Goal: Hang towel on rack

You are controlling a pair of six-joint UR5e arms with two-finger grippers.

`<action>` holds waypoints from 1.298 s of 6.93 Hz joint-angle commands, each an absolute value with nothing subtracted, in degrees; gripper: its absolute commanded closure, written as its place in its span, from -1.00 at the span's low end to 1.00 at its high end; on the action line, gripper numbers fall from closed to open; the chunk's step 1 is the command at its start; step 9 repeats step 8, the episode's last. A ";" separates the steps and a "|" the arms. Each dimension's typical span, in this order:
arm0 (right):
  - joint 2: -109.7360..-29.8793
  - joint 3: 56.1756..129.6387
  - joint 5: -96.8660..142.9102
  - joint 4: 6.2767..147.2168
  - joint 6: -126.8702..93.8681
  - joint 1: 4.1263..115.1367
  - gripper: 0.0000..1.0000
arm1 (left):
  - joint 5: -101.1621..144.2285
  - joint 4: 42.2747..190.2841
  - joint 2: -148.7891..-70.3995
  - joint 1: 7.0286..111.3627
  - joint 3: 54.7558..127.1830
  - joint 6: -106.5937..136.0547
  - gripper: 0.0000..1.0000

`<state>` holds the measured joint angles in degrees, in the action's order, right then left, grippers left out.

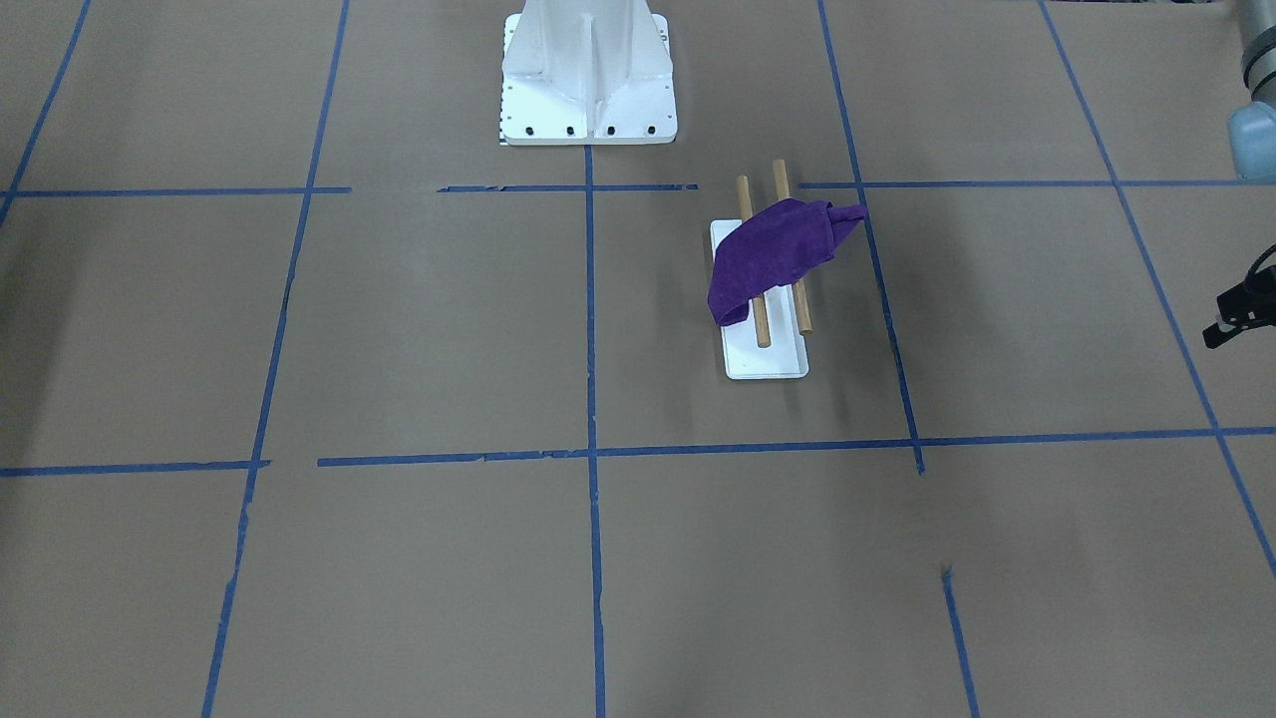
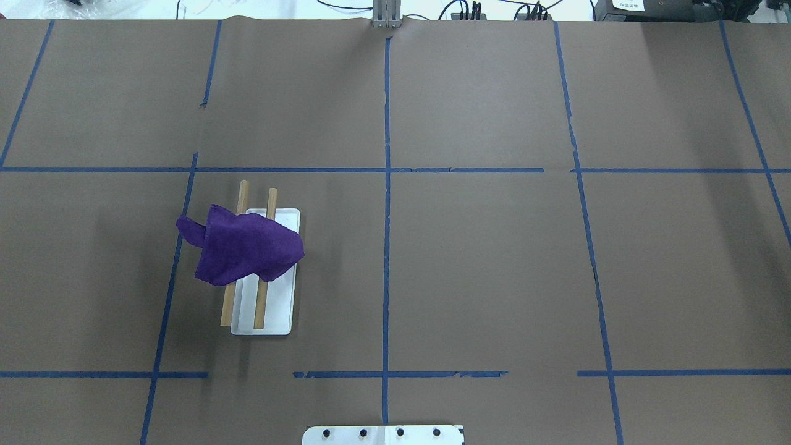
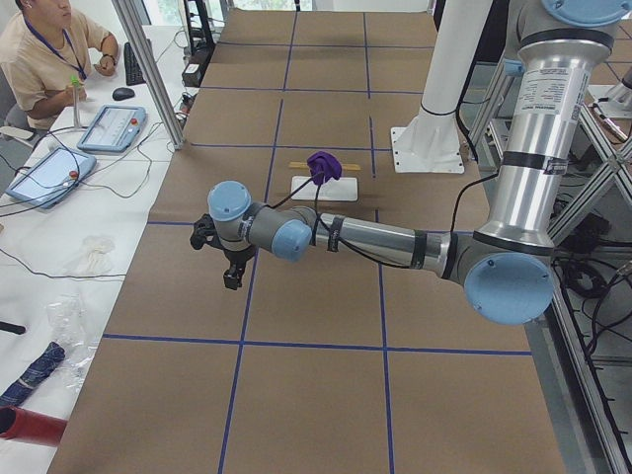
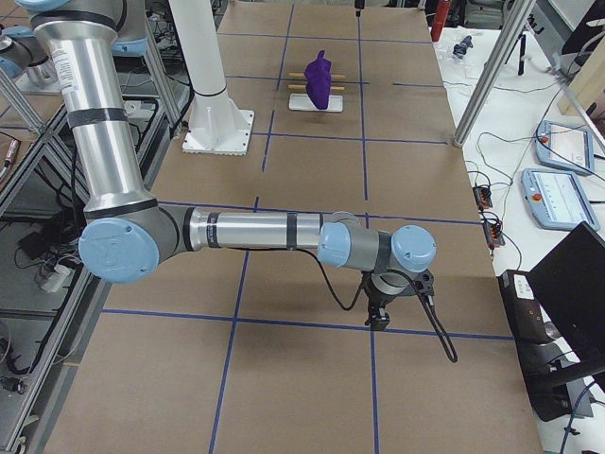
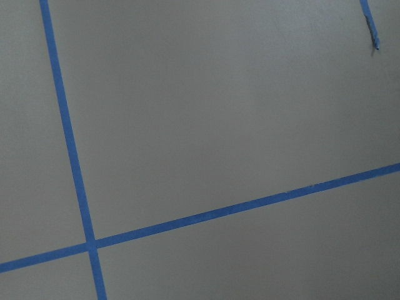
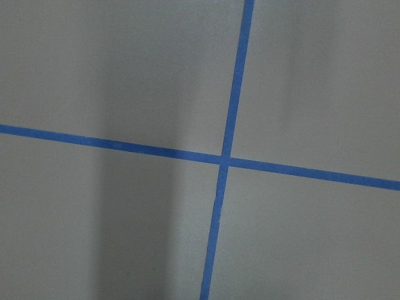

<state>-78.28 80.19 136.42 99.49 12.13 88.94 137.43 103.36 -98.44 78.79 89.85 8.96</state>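
The purple towel (image 1: pixel 773 254) lies draped across both wooden dowels of the rack (image 1: pixel 766 361), with one end hanging over each side. It also shows in the overhead view (image 2: pixel 247 247) on the rack (image 2: pixel 278 309), and small in the side views (image 3: pixel 324 165) (image 4: pixel 319 78). My left gripper (image 3: pixel 232 269) hangs above the table far from the rack, and part of it shows at the front view's right edge (image 1: pixel 1239 309). It is open. My right gripper (image 4: pixel 380 317) hangs over the table's other end, and it is open. Both wrist views show only taped table.
The large white bolted pedestal (image 1: pixel 588 80) stands at the robot's side of the table, behind the rack. Blue tape lines cross the brown table (image 2: pixel 494 259). Operator tablets (image 3: pixel 109 128) and cables lie on a side bench beyond the table's far edge.
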 commanded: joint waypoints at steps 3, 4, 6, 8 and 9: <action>-78.31 80.60 136.49 99.49 11.95 88.86 -1.00 | 137.63 102.84 -97.91 78.57 90.53 8.88 -1.00; -78.14 80.60 136.58 99.49 12.04 88.86 -1.00 | 137.64 102.31 -97.91 78.66 90.61 8.88 -1.00; -79.01 80.60 136.58 99.49 12.04 88.86 -1.00 | 137.46 102.30 -98.08 78.40 90.80 8.88 -1.00; -79.10 80.60 136.49 99.49 11.78 88.86 -1.00 | 137.29 101.96 -97.82 78.57 91.31 8.70 -1.00; -79.10 80.60 136.49 99.49 11.78 88.86 -1.00 | 137.29 101.96 -97.82 78.57 91.31 8.70 -1.00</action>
